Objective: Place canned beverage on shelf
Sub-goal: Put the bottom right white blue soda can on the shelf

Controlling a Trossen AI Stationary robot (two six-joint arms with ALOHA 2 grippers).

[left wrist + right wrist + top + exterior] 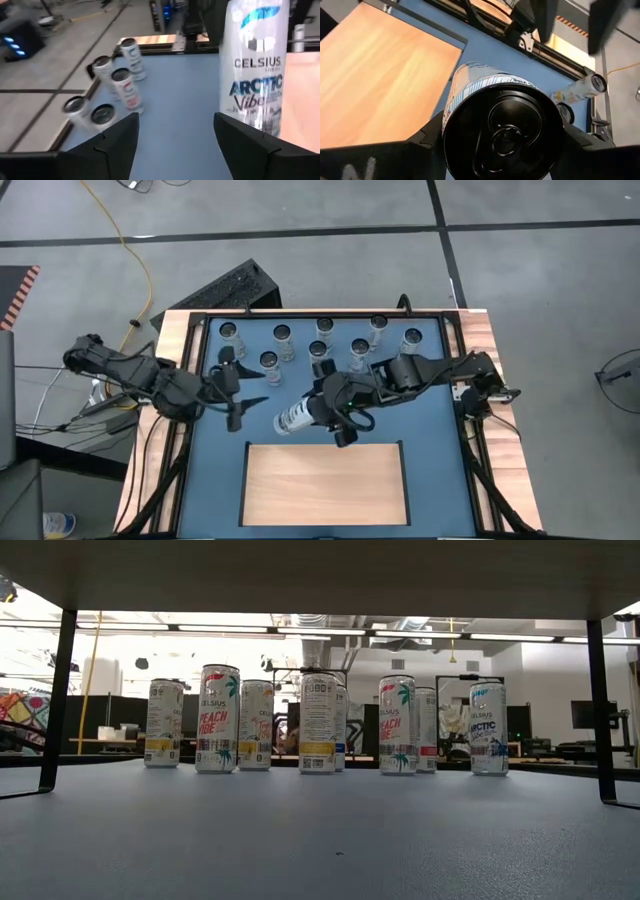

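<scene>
Slim cylindrical can (296,418) in right tool (335,412), above wood-grain shelf (325,482)

The high view looks straight down on the whole bench (440,430). The low view sits at bench-top height, facing level across the blue surface toward the standing cans (217,719) and the room behind. Each wrist view looks forward, close in, and both share the held Arctic Vibe can (257,65).

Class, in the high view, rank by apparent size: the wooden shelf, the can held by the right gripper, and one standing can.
1. shelf
2. held can, lying sideways in the right gripper
3. standing can, showing its top and part of its side
</scene>
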